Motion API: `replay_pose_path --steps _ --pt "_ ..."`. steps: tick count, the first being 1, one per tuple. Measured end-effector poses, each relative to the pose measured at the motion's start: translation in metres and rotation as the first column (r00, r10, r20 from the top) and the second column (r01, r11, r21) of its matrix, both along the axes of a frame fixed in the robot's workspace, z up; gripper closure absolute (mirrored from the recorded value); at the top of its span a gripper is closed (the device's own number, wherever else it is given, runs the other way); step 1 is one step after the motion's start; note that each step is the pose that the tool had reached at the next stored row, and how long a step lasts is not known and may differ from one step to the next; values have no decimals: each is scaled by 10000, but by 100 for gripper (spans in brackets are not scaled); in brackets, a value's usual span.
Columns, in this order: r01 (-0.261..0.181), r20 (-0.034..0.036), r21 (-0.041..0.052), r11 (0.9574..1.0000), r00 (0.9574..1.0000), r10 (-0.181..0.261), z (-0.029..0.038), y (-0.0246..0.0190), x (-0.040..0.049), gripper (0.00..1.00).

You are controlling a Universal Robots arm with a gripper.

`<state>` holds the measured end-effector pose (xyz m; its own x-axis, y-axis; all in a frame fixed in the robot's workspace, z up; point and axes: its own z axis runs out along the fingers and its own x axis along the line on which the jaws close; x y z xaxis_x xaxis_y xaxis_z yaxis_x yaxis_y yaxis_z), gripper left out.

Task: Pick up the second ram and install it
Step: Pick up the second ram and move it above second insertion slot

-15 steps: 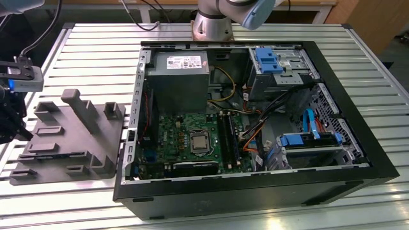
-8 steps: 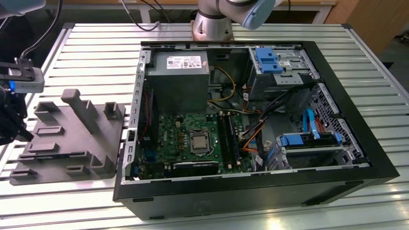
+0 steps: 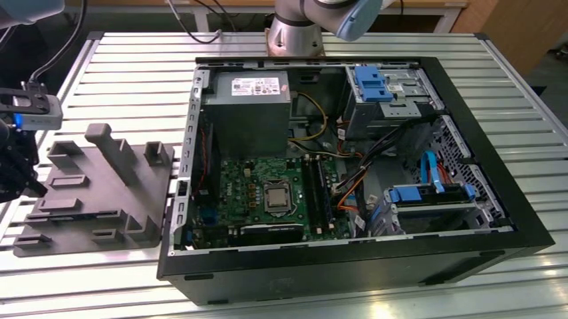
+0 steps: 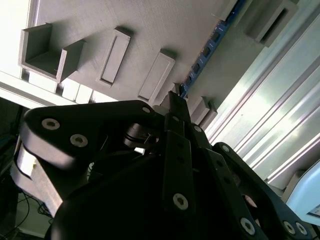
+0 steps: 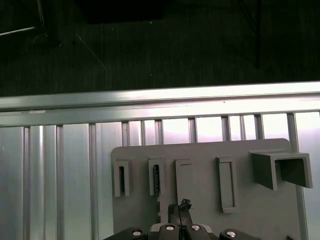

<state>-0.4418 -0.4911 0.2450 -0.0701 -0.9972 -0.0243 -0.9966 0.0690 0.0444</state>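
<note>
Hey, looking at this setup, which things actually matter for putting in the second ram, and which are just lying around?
For the job: gripper; second ram, the thin stick by the gripper's tip; grey tray; motherboard sockets inside the open computer case.
Just lying about: power supply; blue drive brackets; loose cables; slatted table.

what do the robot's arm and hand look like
In the exterior view the arm is a round silver-grey metal tube with a pale blue joint cap. In the second wrist view the hand is matt black, built of flat linked bars pinned with round silver bolt heads.
</note>
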Motion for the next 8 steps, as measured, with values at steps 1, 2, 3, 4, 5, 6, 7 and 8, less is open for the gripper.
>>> replay_pose_path --steps 1,2,3,4,5,6,7,8 --pt "-2 0 0 10000 10000 2 -3 0 0 89" --pt "-5 0 0 10000 10000 5 -5 0 0 89" --pt "-7 1 0 10000 10000 7 -8 0 0 89" --pt "-10 1 1 10000 10000 10 -11 0 0 89" --pt "-12 2 1 10000 10000 12 -15 0 0 89" --pt "-15 2 1 10000 10000 15 -20 -1 0 89" --pt "-18 0 0 10000 10000 18 -22 -2 0 89" --pt "-20 0 0 10000 10000 20 -26 -4 0 89"
